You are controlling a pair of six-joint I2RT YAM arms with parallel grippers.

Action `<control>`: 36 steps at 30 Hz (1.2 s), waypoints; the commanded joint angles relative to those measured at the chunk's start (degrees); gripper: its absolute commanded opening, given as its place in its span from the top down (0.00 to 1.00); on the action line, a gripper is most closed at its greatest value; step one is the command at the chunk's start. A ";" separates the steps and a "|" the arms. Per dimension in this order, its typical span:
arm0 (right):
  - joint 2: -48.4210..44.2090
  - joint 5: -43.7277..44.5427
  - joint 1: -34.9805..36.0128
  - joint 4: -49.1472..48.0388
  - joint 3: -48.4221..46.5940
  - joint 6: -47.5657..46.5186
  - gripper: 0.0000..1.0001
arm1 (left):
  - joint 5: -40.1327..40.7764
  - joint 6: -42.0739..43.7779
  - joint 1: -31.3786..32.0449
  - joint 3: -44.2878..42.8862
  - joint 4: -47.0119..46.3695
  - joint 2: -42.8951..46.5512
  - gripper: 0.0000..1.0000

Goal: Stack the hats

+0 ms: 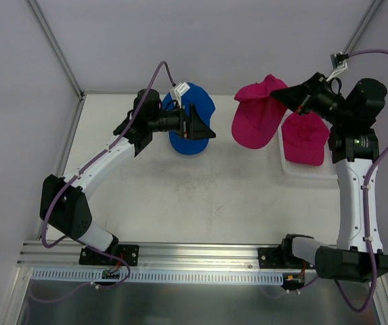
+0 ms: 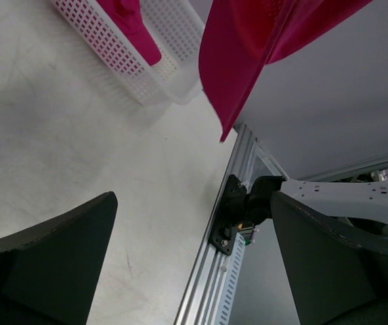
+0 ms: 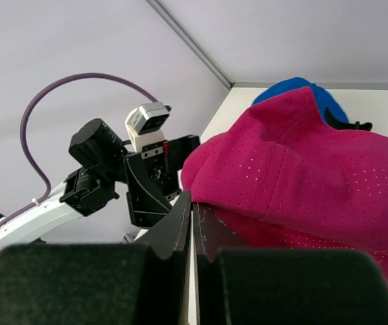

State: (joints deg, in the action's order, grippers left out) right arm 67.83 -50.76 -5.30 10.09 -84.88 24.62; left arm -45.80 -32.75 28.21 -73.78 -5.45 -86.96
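**No stack yet: one magenta cap lifted, the other two apart**

As I judge it, nothing is stacked so far, and the three caps are in three separate places. The right end effector (image 1: pixel 278 96) is pressed together on the fabric of the held magenta cap (image 1: pixel 254 118). That cap hangs clear of the counter (image 1: pixel 180 196), between the other two, and the left wrist view shows it dangling with one edge pointing down. The second magenta cap (image 1: pixel 305 139) lies in the white tray (image 1: pixel 309 170) at the right, just beside the lifted one. The blue cap (image 1: pixel 188 144) rests on the counter at the left, well apart from the tray. The left end effector (image 1: pixel 207 125) is spread above it with nothing between its fingers. It does not touch the cap.

By my reading, two steps are left: set the lifted cap on one of the others, then bring the third onto that pair.

The held cap is soft, perforated magenta cloth. Pinched at one edge, it sags and folds, so its crown looks collapsed rather than domed. The blue cap shows a rounder, fuller shape.
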 commanded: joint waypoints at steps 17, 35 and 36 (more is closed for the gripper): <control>-0.42 5.06 13.65 -6.83 0.51 4.47 1.00 | 2.39 -9.61 5.54 0.39 -14.41 0.56 0.06; -4.51 7.35 2.05 10.21 2.34 -29.24 0.21 | -0.43 -36.22 4.23 16.36 -25.27 9.61 1.00; -6.81 7.34 2.05 10.74 3.48 -32.93 0.19 | 0.09 -39.63 4.31 17.26 -26.00 10.14 1.00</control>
State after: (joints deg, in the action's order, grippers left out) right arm 69.71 -43.18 -1.96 18.22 -82.43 5.85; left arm -44.75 -60.84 33.23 -59.09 -22.09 -80.71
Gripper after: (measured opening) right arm 0.793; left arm 0.019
